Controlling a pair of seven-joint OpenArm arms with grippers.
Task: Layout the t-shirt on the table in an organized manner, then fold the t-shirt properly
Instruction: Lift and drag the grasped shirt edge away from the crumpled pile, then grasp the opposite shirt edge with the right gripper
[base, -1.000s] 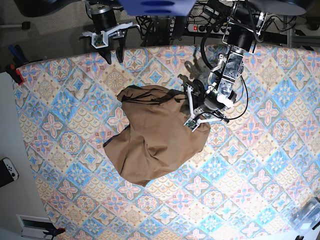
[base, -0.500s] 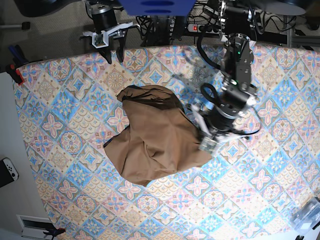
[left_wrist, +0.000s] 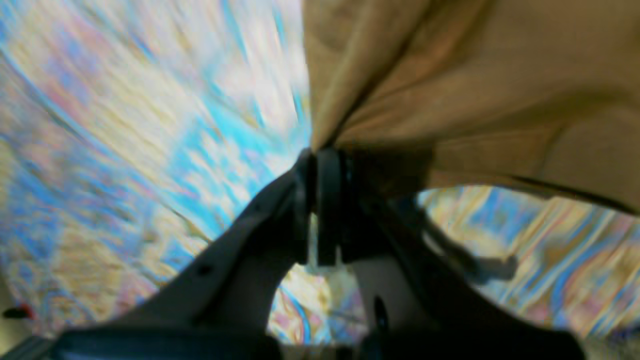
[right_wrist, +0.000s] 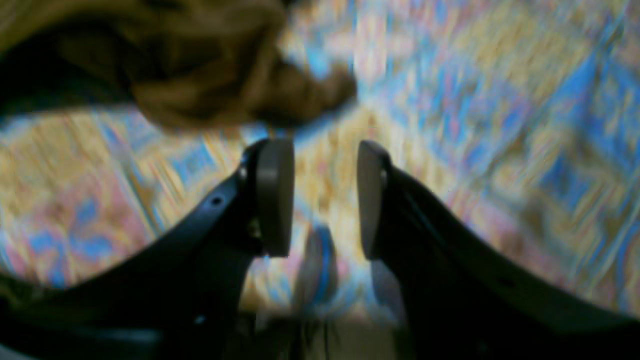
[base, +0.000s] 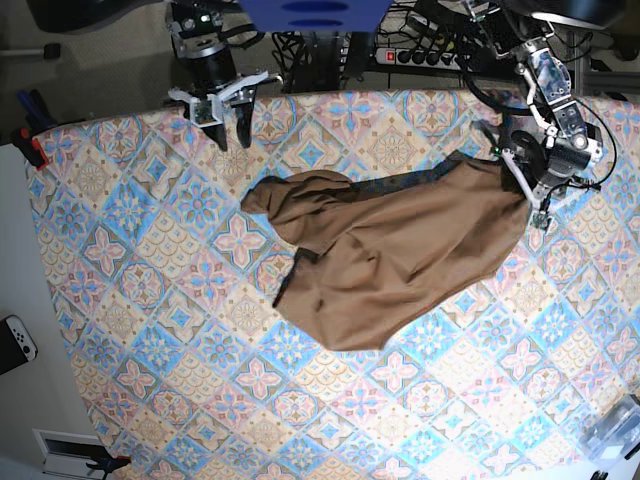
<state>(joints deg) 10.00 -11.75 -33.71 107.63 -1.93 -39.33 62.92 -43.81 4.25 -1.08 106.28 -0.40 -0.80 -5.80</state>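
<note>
Since a second ago we see the left pincer (base: 528, 190) has dragged the t-shirt (base: 400, 250) toward 3 o'clock | left pincer clamped on its edge, cloth stretched across the table (base: 150, 300) | right pincer (right_wrist: 320, 200) apart, at 11 o'clock, holding nothing

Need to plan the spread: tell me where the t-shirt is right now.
In the base view the t-shirt lies across the table's centre, stretched toward the view's right, where the left gripper pinches its edge.
</note>
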